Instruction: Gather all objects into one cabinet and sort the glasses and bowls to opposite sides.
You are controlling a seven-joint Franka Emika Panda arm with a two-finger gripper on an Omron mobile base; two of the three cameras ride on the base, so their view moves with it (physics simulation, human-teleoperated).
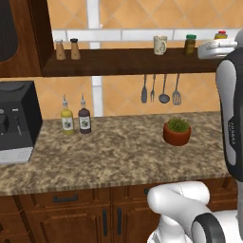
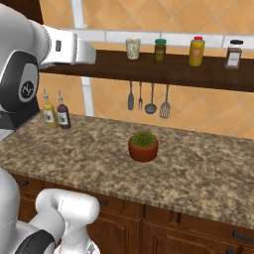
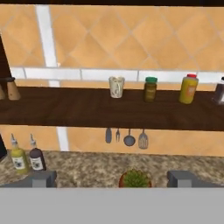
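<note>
A single cream cup [image 3: 116, 86] with a faint mottled pattern stands upright on the dark wooden wall shelf [image 3: 87, 109], tapering slightly toward its base; in the left base view it shows a small handle [image 1: 160, 45]. To its right on the shelf sit a green-lidded jar [image 3: 150, 89] and a yellow bottle [image 3: 188, 89]; two brown shakers [image 1: 67, 49] stand far to its left. Utensils [image 2: 148, 98] hang beneath the shelf. On the granite surface [image 1: 118, 152] below are a red plant pot [image 2: 143, 146] and two sauce bottles [image 1: 76, 116]. The tool [image 3: 113, 179] hangs released, its tips wide apart, well short of the cup.
</note>
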